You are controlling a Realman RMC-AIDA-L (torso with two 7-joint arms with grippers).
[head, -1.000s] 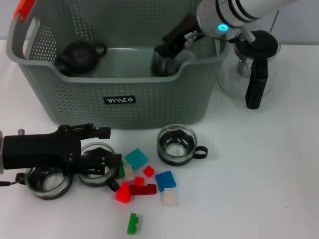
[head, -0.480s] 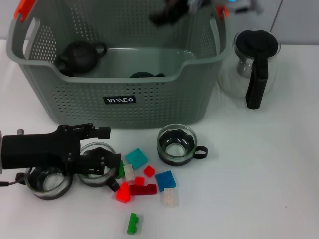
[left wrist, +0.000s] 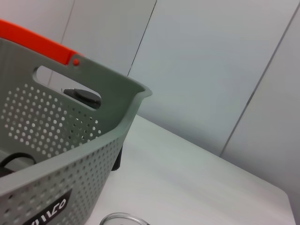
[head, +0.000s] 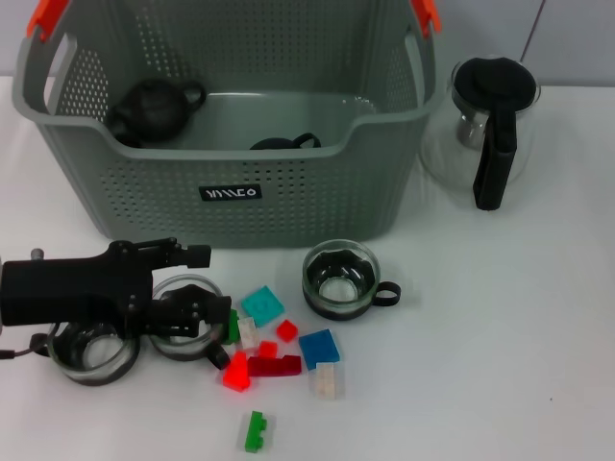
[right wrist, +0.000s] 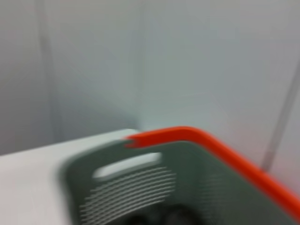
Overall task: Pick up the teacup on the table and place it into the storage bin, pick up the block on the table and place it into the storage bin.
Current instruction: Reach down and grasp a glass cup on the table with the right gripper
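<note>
Teacup (head: 338,279): glass, dark band, handle pointing away from the left gripper; stands on the table (head: 500,336) in front of the storage bin (head: 231,144), beyond the left gripper's tips, well apart from them.
Storage bin contents: dark teapot (head: 154,104) far corner; another dark cup (head: 284,144) low behind the front wall.
Left gripper (head: 187,312): lying low over the table, black fingers set around a second glass cup (head: 187,331); wide open. A third glass (head: 88,351) sits under the arm.
Right gripper: out of the head view; its wrist camera sees part of the bin with its orange handle, the wall and the table.
Blocks (head: 279,341): scattered just past the left fingertips, some touching.
Risk: lifting that cup could drag the nearest blocks, as they crowd its side.
Change: one second ago the right arm reached inside the bin; now it is gone and a cup lies there.
</note>
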